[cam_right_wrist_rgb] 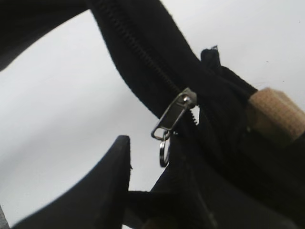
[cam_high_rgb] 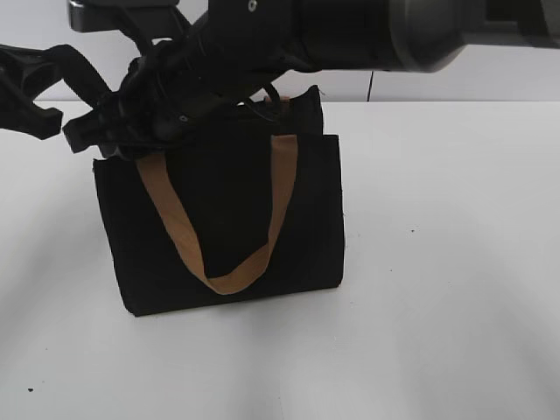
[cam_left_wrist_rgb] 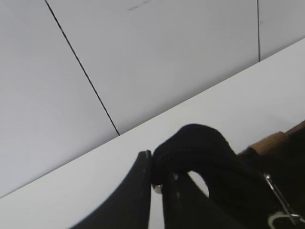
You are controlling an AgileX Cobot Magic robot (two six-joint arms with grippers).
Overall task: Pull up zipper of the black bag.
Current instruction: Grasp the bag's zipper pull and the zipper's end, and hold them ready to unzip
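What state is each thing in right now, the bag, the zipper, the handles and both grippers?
black bag: standing upright on the white table.
zipper: pull tab and ring dangling free, not gripped.
front tan handle: hanging down over the front panel.
left gripper: clamped on a fold of the bag's black fabric.
right gripper: open, fingers just below the pull tab.

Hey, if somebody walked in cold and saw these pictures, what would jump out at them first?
First the black bag, standing in the middle of the white table with a tan handle looping down its front. Next, the two dark arms crowding over the bag's top edge in the exterior view. Last, in the right wrist view, the silver zipper with its dangling ring, hanging just above the right tool, whose fingers stand apart.
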